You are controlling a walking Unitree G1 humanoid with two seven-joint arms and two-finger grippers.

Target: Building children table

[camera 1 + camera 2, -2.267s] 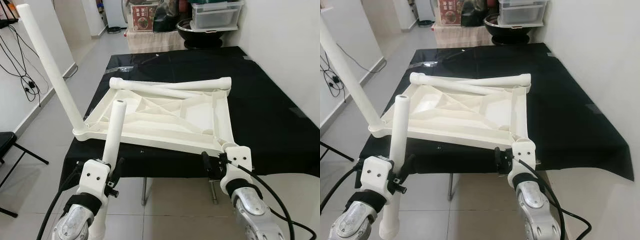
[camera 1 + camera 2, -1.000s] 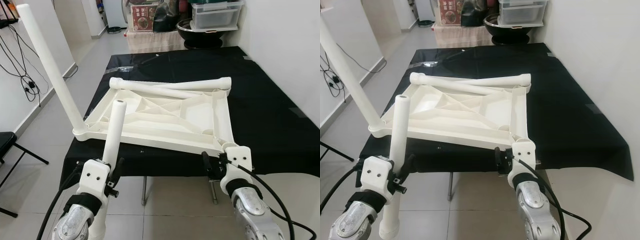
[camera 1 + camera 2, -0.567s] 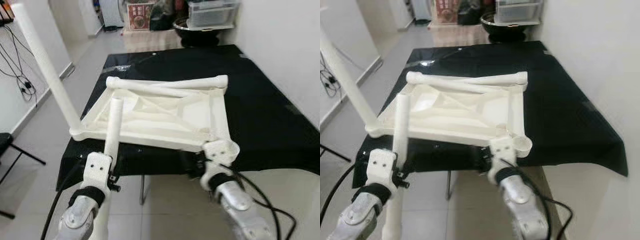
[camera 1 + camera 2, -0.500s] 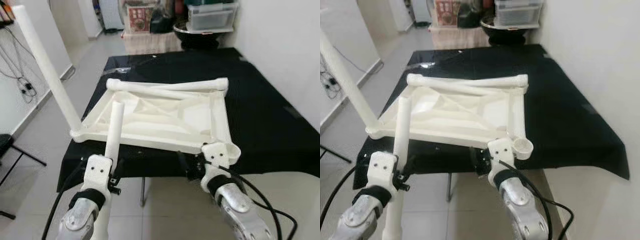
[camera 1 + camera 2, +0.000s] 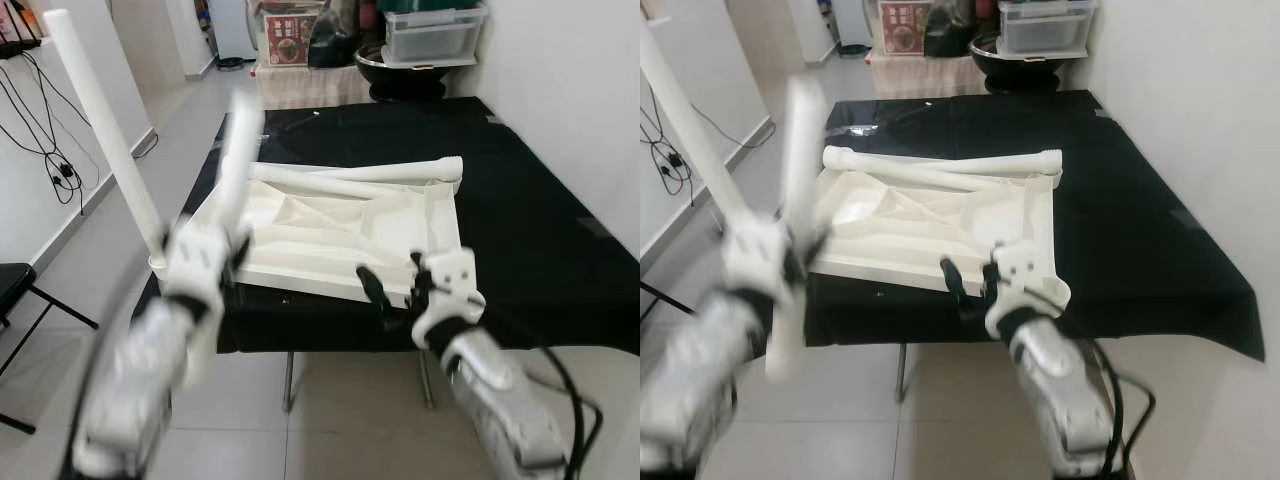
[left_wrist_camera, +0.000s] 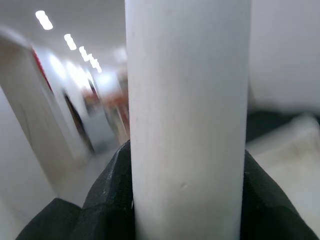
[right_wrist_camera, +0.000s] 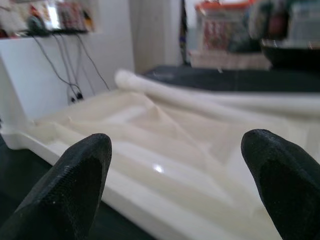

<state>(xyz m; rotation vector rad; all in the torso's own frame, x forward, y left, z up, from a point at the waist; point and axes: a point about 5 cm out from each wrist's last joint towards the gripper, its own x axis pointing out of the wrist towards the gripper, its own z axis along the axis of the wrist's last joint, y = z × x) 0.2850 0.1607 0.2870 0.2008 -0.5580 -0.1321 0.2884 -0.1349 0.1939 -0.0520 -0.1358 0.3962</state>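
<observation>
Left gripper (image 5: 222, 252), fingers clamped round the white leg (image 5: 238, 150), should hold it plumb above the upturned tabletop (image 5: 345, 235)'s near socket; right gripper (image 5: 392, 287), fingers spread and empty, moves in toward that edge.

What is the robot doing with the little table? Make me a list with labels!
surface: black-covered table
tabletop: white, upside down, ribs showing
fitted leg: stands up at the near left corner
loose legs: two lying across the far edge
left gripper: shut on a white leg, blurred
held leg: upright
right gripper: open, moving toward the tabletop's near edge
</observation>
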